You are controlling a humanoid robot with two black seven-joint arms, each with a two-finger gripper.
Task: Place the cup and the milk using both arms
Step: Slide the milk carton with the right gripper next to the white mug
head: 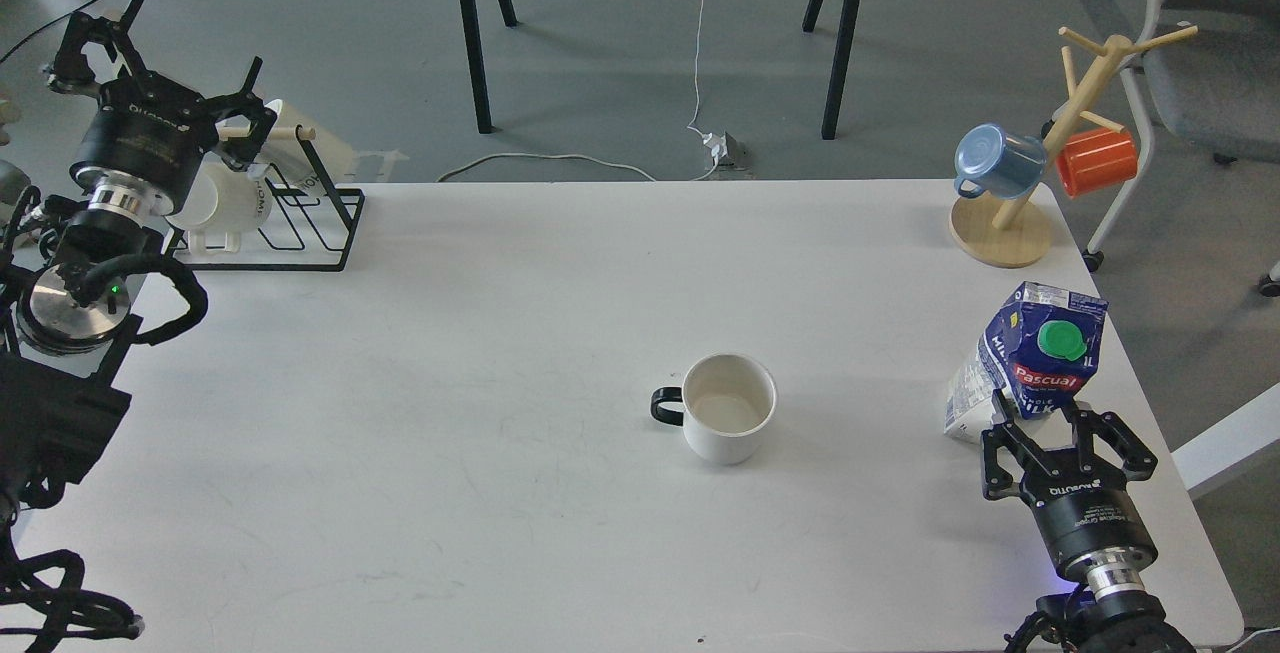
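A white cup (730, 420) with a black handle stands upright and empty at the middle of the white table (500, 333). A blue-and-white Pascual milk carton (1035, 358) with a green cap stands near the table's right edge, leaning a little. My right gripper (1042, 411) reaches it from the front, with one finger on each side of its base, closed against it. My left gripper (160, 68) is open at the far left, above a black wire rack (310, 223), and holds nothing.
The wire rack holds a white mug (225, 203) and stands at the table's back left corner. A wooden mug tree (1010, 223) with a blue mug (995, 161) and an orange mug (1098, 161) stands at the back right.
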